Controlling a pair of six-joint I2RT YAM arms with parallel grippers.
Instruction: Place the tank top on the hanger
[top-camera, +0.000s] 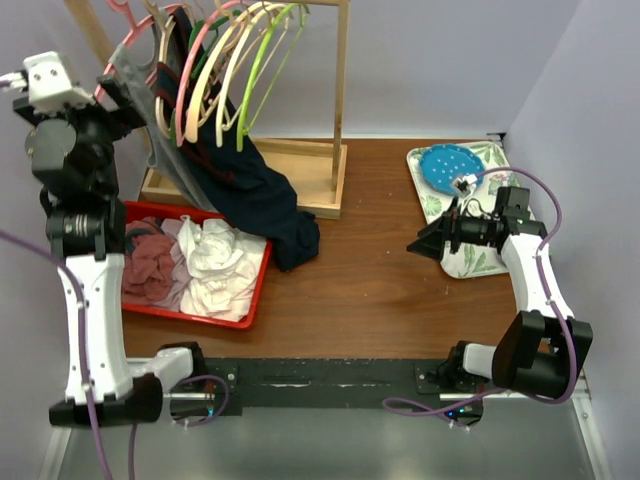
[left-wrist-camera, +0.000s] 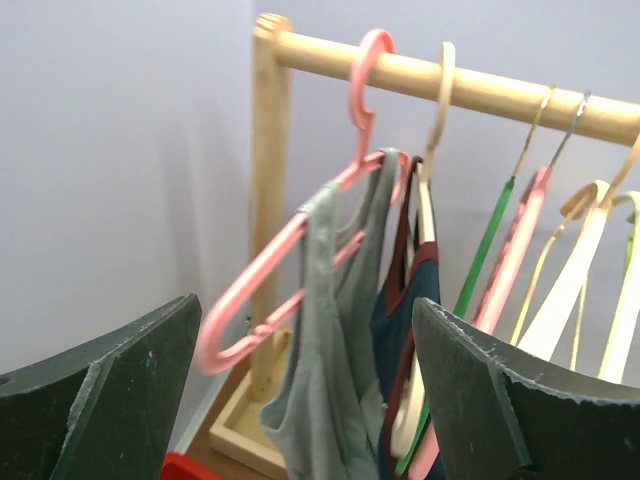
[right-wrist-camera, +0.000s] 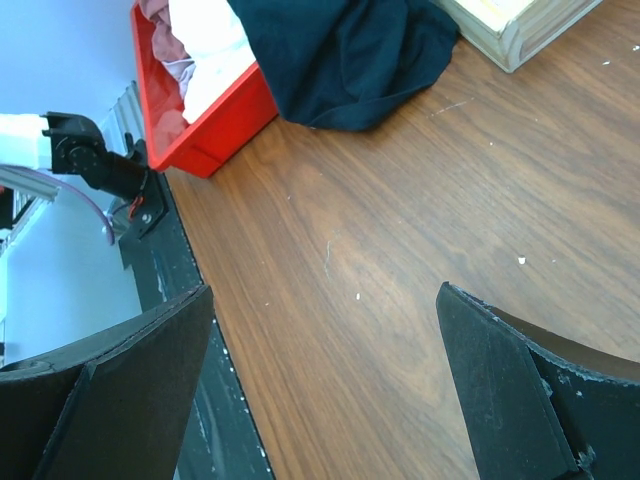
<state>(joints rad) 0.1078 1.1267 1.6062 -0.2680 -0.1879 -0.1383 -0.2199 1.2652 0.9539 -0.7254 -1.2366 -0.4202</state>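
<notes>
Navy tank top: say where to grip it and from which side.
Grip the tank top at its bunched lower end, heaped on the table. Probably come in from the side facing the right gripper: the red bin and the rack base crowd its other sides.

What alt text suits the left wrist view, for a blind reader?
The navy tank top hangs on the tan hanger from a wooden rail, beside a grey tank top on a pink hanger. The open left gripper frames the foreground.
</notes>
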